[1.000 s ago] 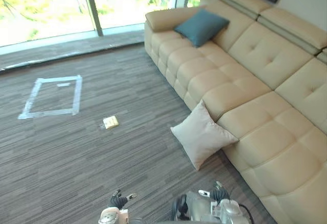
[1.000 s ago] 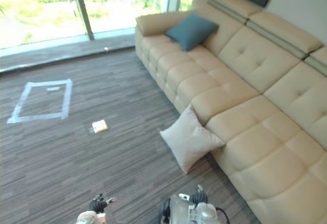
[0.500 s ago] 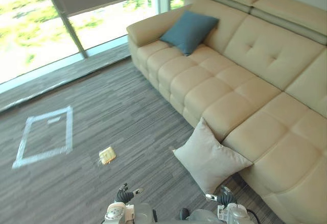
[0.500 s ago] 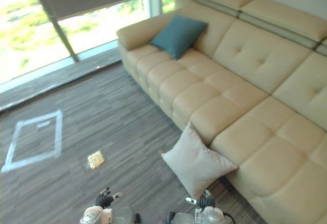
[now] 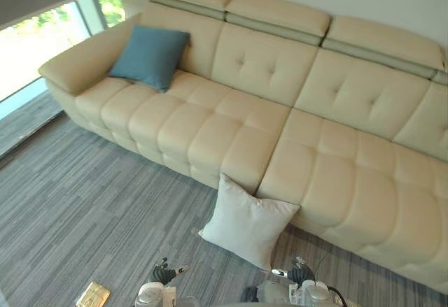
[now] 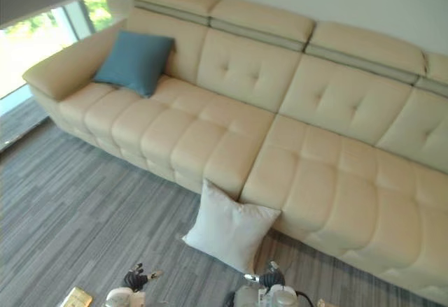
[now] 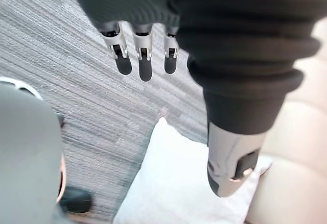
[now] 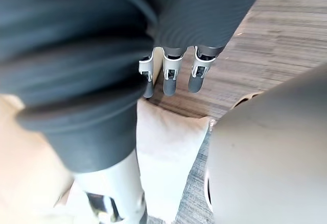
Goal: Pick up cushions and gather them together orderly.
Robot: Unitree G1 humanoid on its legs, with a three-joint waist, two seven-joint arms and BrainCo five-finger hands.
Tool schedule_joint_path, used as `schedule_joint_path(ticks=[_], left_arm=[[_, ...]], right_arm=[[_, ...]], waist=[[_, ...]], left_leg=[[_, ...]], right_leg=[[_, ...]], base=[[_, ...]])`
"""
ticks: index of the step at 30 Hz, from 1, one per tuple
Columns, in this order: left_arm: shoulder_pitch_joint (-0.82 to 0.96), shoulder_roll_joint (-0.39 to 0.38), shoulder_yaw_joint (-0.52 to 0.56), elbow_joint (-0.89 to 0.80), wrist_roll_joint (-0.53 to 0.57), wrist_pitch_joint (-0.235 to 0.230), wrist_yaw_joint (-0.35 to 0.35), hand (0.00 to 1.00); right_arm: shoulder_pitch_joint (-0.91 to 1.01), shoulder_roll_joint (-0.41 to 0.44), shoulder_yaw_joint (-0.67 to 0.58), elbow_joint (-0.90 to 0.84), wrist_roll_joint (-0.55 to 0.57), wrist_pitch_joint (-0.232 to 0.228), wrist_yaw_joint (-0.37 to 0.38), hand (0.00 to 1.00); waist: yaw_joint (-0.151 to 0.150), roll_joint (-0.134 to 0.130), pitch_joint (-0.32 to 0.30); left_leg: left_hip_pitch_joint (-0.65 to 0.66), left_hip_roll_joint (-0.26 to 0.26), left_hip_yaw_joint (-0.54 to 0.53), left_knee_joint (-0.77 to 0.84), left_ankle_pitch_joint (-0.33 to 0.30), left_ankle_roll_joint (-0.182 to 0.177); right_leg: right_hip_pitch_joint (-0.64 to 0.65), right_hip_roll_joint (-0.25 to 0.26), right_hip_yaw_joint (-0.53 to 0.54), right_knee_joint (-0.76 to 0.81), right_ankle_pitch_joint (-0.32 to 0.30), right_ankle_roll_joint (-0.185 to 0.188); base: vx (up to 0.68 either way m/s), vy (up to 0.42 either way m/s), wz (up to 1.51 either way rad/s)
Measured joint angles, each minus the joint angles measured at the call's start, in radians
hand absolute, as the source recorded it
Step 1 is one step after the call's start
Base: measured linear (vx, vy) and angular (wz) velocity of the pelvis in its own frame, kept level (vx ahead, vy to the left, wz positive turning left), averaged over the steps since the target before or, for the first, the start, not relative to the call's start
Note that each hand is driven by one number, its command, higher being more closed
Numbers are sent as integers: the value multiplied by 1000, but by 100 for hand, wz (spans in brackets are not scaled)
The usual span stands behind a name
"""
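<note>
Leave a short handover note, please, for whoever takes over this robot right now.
Left hand: open, fingers straight, holding nothing, low over the carpet.
Right hand: open, empty, also low in front of the robot.
White cushion: on the floor, leaning against the front of the sofa, just ahead of both hands.
Blue cushion: on the sofa seat at its left end, propped against the backrest.
Done: nothing gathered; the two cushions lie far apart.
Left: pick up the white cushion and set it neatly beside the blue one.
</note>
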Motion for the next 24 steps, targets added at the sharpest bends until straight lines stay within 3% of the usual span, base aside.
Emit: schedule_joint_path(ticks=[1,3,6,7,8,9,11,13,14,15,16,18,24], left_arm=[[-8,-17,-10,15,1,1,-1,0],[-11,-33,-28,29,7,0,-4,0],[-13,-31,-37,26,9,-3,-15,0],[-16,-32,-33,12,7,-2,-18,0],[-12,-33,-26,-3,6,-4,-19,0],[-10,-40,-25,-13,5,-4,-19,0],[-5,-40,-26,-31,-3,-5,-18,0],[-3,-36,-27,-32,-13,-6,-19,0],[-5,-33,-31,-33,-14,-6,-17,0],[-7,-35,-36,-31,-18,-6,-16,0],[-7,-34,-39,-30,-18,-6,-14,0],[-14,-18,-47,-30,-18,-7,-14,0],[-10,-2,-46,-9,-17,-4,-14,0]], right_arm=[[-5,-10,-9,-3,4,-6,0,0],[-5,-17,-19,-1,4,-6,0,0],[0,-21,-21,1,3,-6,0,0],[9,-21,-20,-1,3,-5,0,0],[11,-24,-19,0,3,0,-1,0],[15,-28,-19,2,3,4,-1,0],[14,-32,-20,8,4,11,-2,0],[13,-31,-21,9,5,11,-2,0],[11,-31,-21,8,6,11,-5,0],[12,-37,-22,5,7,10,-7,0],[14,-33,-22,4,8,11,-10,0],[21,-8,-22,3,6,11,-11,0],[28,11,-33,11,5,12,-11,0]], waist=[[-11,36,15],[-19,56,13],[-20,48,12],[-19,45,16],[-4,49,24],[5,61,24],[13,62,26],[14,57,28],[13,55,30],[12,62,29],[11,54,24],[6,13,9],[19,-2,-3]], left_leg=[[26,14,21,-8,4,-7],[49,19,13,1,21,-35],[10,39,13,146,24,-41],[-66,83,11,352,25,-47],[-146,135,3,544,24,-86],[-177,151,-29,605,-10,-91],[-212,137,-101,544,-79,-73],[-230,111,-160,443,-87,-77],[-233,78,-240,282,-60,-84],[-226,62,-289,188,48,-86],[-211,53,-286,175,49,-85],[-192,14,-257,145,56,-62],[-120,-23,-229,91,57,-43]], right_leg=[[24,28,11,-27,8,-14],[58,48,39,-64,8,-14],[113,60,49,-130,7,-12],[165,77,53,-191,13,-8],[199,99,73,-222,15,-13],[220,108,92,-228,9,-21],[251,109,147,-234,8,-18],[256,97,186,-229,10,-10],[255,80,230,-218,4,17],[254,82,267,-211,-4,47],[255,75,283,-212,-5,55],[252,30,297,-222,-7,76],[276,-5,331,-218,-16,94]], base=[[198,-85,-61],[178,-72,-49],[141,-75,-9],[129,-103,-11],[146,-75,-28],[121,-9,-46],[128,64,-74],[134,129,-88],[161,247,-112],[150,251,-92],[133,195,-43],[156,167,-10],[96,97,-17]])
